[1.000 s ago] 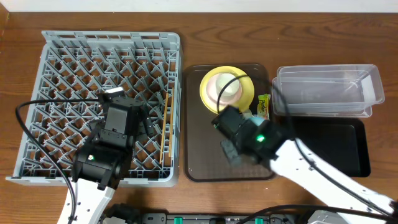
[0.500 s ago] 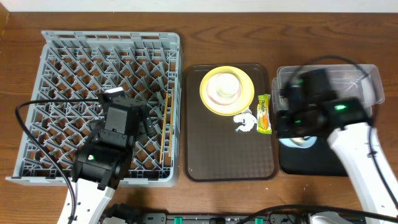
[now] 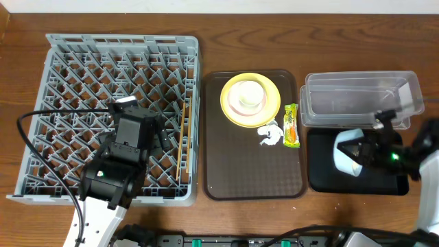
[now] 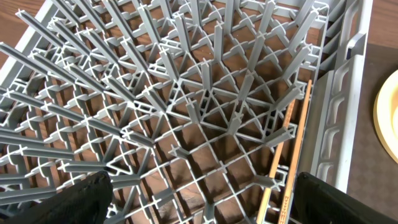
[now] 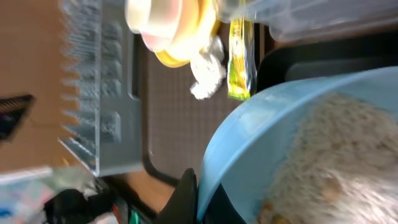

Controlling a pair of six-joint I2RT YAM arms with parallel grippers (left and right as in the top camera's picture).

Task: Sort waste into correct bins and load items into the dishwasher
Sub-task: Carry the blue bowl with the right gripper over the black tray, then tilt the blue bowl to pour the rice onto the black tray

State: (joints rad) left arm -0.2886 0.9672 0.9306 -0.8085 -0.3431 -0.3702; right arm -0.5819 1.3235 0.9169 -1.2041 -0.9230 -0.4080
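My right gripper (image 3: 368, 154) is shut on the rim of the light blue bowl (image 3: 346, 152), which hangs tilted over the black tray bin (image 3: 322, 177). White food crumbs (image 5: 336, 162) lie inside the bowl (image 5: 273, 137). The clear tub bin (image 3: 360, 99) stands just behind the black tray. A yellow plate (image 3: 232, 111) carrying the cream cup (image 3: 250, 96) rests on the brown tray, with the tissue (image 3: 269, 134) and the wrapper (image 3: 291, 125) beside it. My left gripper (image 4: 205, 205) hangs open over the grey dish rack (image 3: 68, 82), next to the chopsticks (image 4: 292, 155) lying in it.
The brown serving tray (image 3: 240, 171) lies between the rack and the two bins. A black cable (image 3: 41, 116) loops over the left part of the rack. Wooden tabletop (image 3: 226, 34) surrounds everything.
The right arm carried the bowl from the brown tray rightward to the black tray, and the bowl is now tipped on its side. The left arm has not moved.
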